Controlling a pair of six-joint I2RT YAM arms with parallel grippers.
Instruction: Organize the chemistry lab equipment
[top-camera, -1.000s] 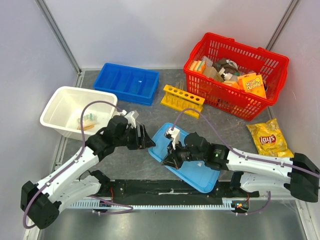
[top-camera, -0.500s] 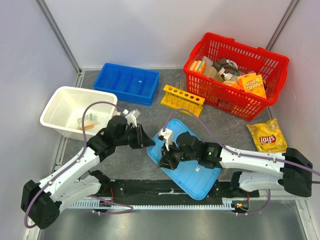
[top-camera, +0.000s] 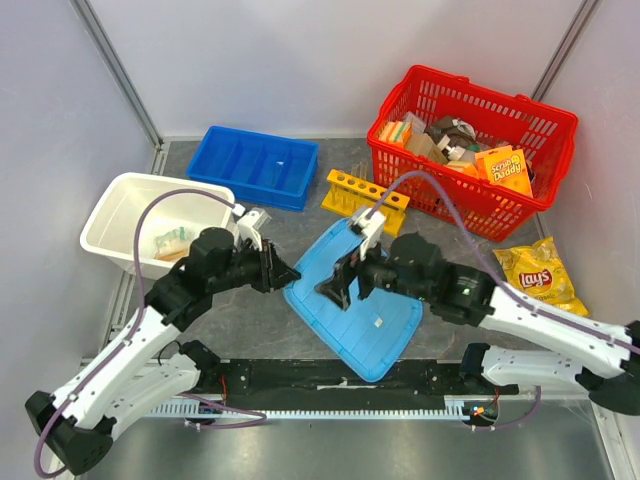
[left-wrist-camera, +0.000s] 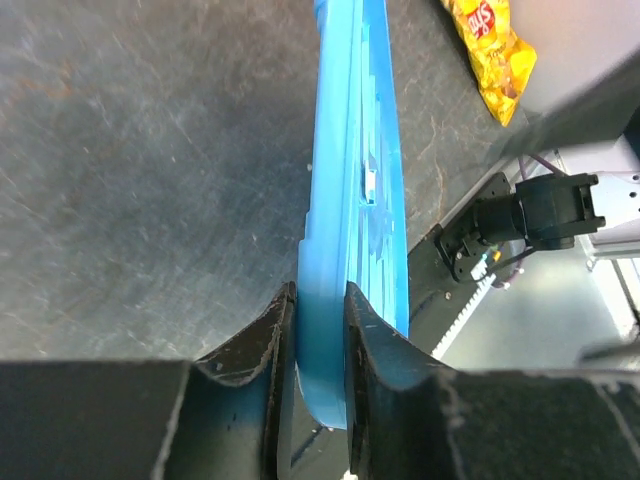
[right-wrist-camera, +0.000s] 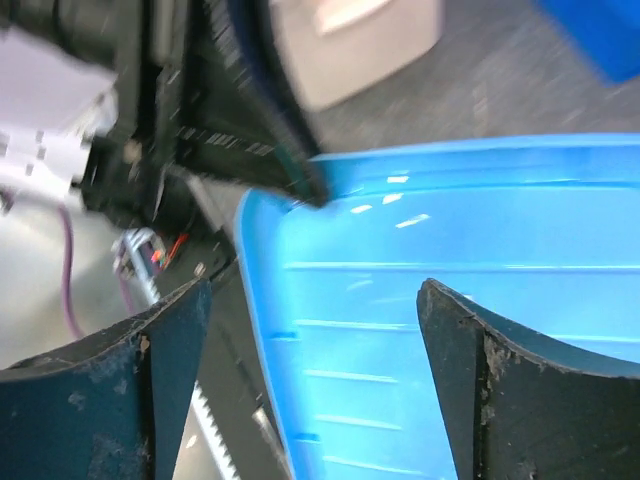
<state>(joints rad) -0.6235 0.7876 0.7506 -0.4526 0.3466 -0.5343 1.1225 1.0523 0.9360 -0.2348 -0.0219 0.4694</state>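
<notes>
The left gripper (left-wrist-camera: 318, 300) is recorded closed on the edge of the light-blue tray (top-camera: 372, 318), which is thin, slick plastic. The right gripper (right-wrist-camera: 312, 290) is spread open over it. The yellow test-tube rack (top-camera: 365, 194) is noted beyond the right fingers — judged light and rigid — best taken by an end wall.

A full red basket (top-camera: 452, 207) stands near a yellow chip bag (top-camera: 538, 277).

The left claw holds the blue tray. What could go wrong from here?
The left claw pinches only the thin rim of the light-blue tray, so the tray may twist or slip out. The right claw hangs open over the tray close to the left one; the two may collide. The tray's far corner is near the yellow rack; a swing could knock it.
</notes>
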